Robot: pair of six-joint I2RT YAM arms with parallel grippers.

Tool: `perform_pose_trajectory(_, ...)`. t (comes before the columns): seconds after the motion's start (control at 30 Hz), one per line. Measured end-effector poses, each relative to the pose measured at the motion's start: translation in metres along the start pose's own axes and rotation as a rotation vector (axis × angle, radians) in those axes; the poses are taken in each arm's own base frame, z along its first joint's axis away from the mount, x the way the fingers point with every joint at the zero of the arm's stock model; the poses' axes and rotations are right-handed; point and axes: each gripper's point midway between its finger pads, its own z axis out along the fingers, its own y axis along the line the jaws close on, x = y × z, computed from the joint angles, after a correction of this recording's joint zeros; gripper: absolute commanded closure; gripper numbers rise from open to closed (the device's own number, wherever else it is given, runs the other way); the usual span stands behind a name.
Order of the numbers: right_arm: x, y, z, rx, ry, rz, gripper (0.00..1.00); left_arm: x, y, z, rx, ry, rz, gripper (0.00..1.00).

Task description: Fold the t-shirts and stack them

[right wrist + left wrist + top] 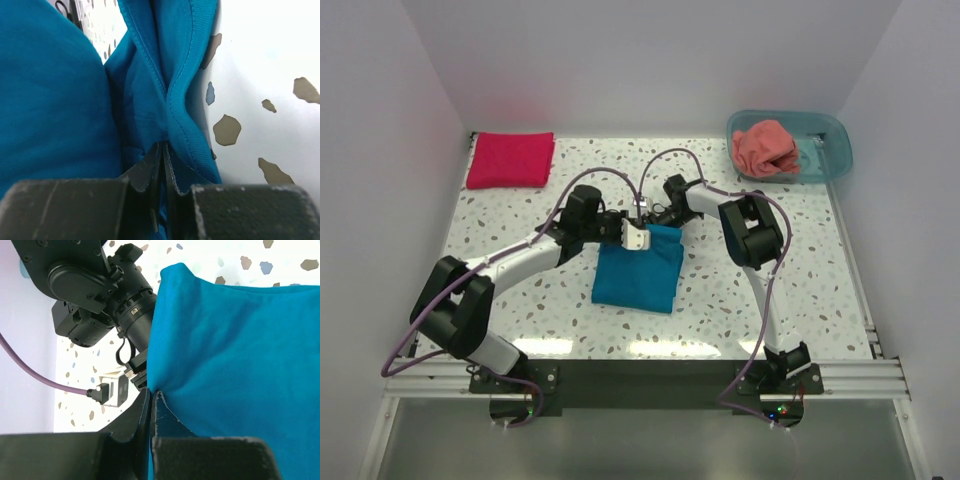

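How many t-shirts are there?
3. A teal-blue cloth t-shirt lies mid-table, a folded crimson-magenta one sits at the far left corner, and a crumpled salmon-coral one is in the translucent teal plastic tub. More could hide beneath it.

The top view looks steeply down from above and behind the arm bases [515,380] at its lower edge, far enough off to take in the whole table [800,270]. The left wrist view sits close behind the left claw [151,407] at lower centre, facing the teal-blue t-shirt [235,350], with the right arm [95,295] at upper left. The right wrist view, nearer still behind the right claw [163,160], faces the same cloth. All three views share that shirt.
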Motion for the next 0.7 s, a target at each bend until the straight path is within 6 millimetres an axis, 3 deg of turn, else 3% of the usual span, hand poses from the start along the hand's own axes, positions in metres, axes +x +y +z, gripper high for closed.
perform_pose_trajectory(0.37,-0.014,-0.003,-0.009,0.078,0.006,-0.065,0.84,0.013,-0.015,0.001,-0.019,0.003,0.069,1.0)
perform_pose_trajectory(0.43,-0.017,-0.003,-0.011,0.097,0.009,-0.087,0.83,0.016,-0.023,-0.002,-0.027,0.0,0.09,0.92)
perform_pose_trajectory(0.53,-0.019,-0.005,-0.015,0.121,0.019,-0.11,0.81,0.018,-0.032,-0.008,-0.042,-0.008,0.135,0.6)
perform_pose_trajectory(0.6,-0.019,-0.005,-0.016,0.135,0.026,-0.118,0.8,0.017,-0.033,-0.011,-0.058,-0.015,0.163,0.53)
perform_pose_trajectory(0.7,-0.022,-0.005,-0.02,0.154,0.031,-0.137,0.8,0.01,-0.03,-0.017,-0.095,-0.032,0.204,0.5)
